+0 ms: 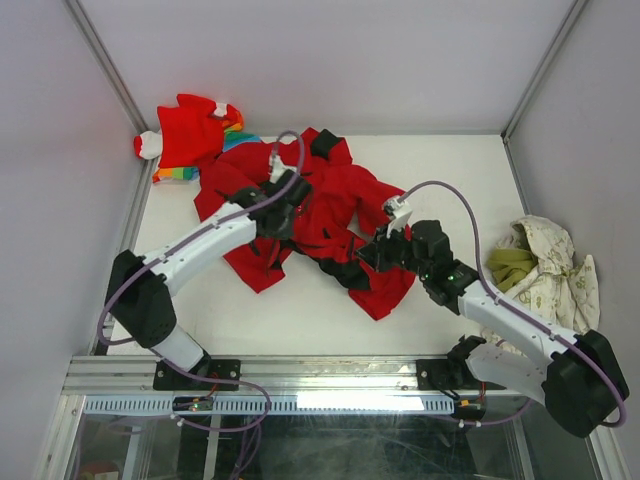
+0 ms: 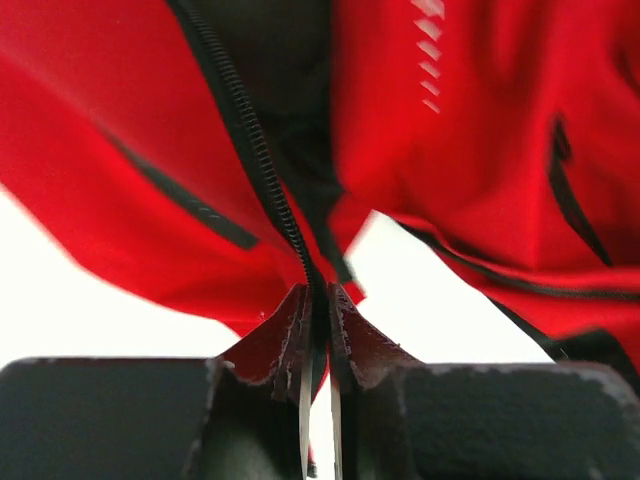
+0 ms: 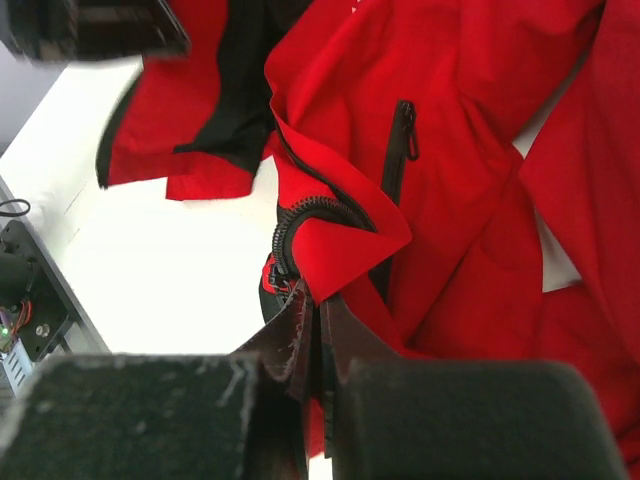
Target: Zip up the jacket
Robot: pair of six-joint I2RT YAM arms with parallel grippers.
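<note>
The jacket (image 1: 345, 195) lies crumpled and open in the middle of the counter (image 1: 300, 325), its black lining showing in places and its lower hem pointing toward the bottom of the top view. A smaller red garment (image 1: 190, 130) sits at the upper left, just beside one sleeve, and a cream cloth (image 1: 545, 270) lies well apart at the right.

The left fingers (image 2: 305, 340) are pinched nearly together on the front edge, with the zipper (image 2: 250, 140) teeth running up and to the left from between them. The right fingers (image 3: 300, 340) are likewise closed on a fold of red fabric, where the other row of teeth (image 3: 300, 210) curls over just above the grip. A pocket zipper (image 3: 402, 140) shows in the upper middle of that view. The slider itself is not visible in any view.

The cloth looks thin, light and limp. It drapes and buckles wherever it is lifted, so it will likely sag and twist between the two holds instead of keeping a line. The shell looks smooth, perhaps a little slick, so a pinch on bare fabric could creep. The better hold is on the zipper tape itself, close to the hem, where the stitched edge is thicker and stiffer. The teeth will probably need to be pulled taut and straight before the two ends can meet.
</note>
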